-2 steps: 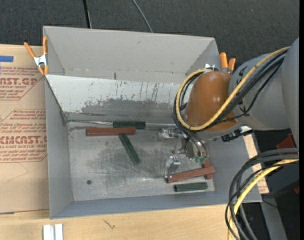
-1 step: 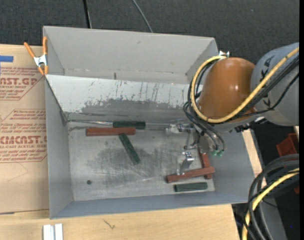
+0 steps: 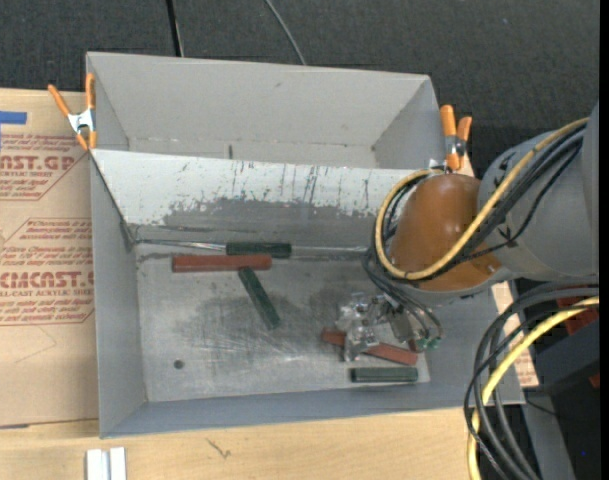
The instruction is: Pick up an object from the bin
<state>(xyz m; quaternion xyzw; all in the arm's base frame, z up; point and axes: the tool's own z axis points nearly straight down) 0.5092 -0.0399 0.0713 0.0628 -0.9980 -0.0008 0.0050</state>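
Observation:
My gripper point(image 3: 361, 330) is low in the bin's right front part, its metal fingers down over a red-brown stick point(image 3: 382, 350) that lies flat on the floor. Whether the fingers grip that stick I cannot tell. Just in front of it lies a dark green stick point(image 3: 384, 375), parallel to the bin's front wall.
Further left lie a slanted dark green stick point(image 3: 258, 299), a long red-brown stick point(image 3: 221, 263) and another dark green stick point(image 3: 256, 250) along the back wall's foot. The arm's orange dome and cables hang over the bin's right side.

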